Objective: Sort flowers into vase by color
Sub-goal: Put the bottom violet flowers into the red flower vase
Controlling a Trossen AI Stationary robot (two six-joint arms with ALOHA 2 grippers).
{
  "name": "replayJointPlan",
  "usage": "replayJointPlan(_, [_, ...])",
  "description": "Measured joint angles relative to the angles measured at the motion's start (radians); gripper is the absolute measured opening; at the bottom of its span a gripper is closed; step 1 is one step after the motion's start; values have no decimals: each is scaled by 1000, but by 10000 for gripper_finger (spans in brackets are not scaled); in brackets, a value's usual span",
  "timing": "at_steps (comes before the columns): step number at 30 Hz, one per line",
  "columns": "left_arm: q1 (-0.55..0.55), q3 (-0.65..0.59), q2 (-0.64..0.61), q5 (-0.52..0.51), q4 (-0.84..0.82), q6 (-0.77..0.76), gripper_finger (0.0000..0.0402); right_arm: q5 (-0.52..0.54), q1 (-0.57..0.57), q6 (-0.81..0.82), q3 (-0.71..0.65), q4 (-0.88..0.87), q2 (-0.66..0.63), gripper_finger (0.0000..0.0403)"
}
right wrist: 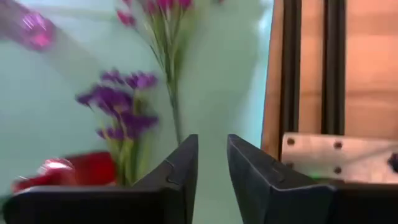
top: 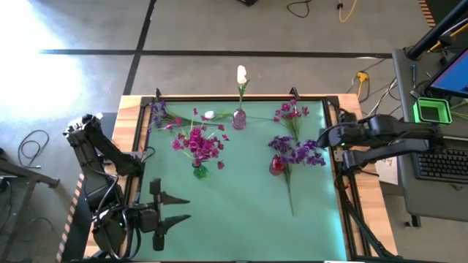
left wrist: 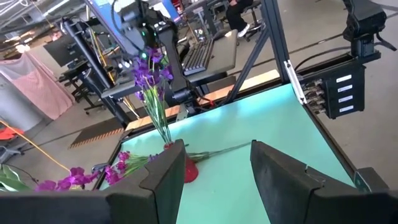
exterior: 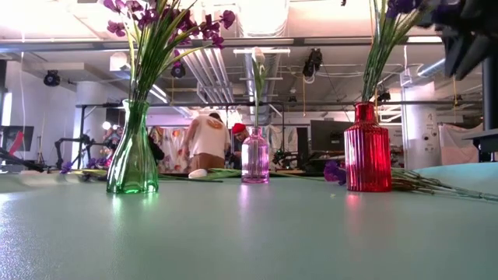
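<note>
Three vases [top: 276, 166] hold sorted flowers [top: 296, 153]; right tool [right wrist: 212, 163] (jaws narrowly apart, empty) hovers beside the tabletop's [top: 241, 212] edge, left tool [left wrist: 214, 177] waits open; next, grasp loose pink stems [top: 291, 114].

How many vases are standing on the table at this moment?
3. A green glass vase with magenta flowers stands toward the left arm's side, a pale purple glass vase with a white bud near the far edge, a red ribbed glass vase with purple flowers toward the right arm's side. None appears hidden.
</note>
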Motion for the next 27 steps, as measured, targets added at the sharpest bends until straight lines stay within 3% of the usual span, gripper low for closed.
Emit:
replayJointPlan(6, [0,0,0,0,-3,1,169,-83,2,-46,-117,128,0,54])
replayJointPlan(20, [0,0,0,0,-14,1,169,-90,2,-36,-194,116,-107,43])
replayJointPlan(27, [0,-1,-1,0,-14,1,169,-122,2,-55,-207,10,-153,43])
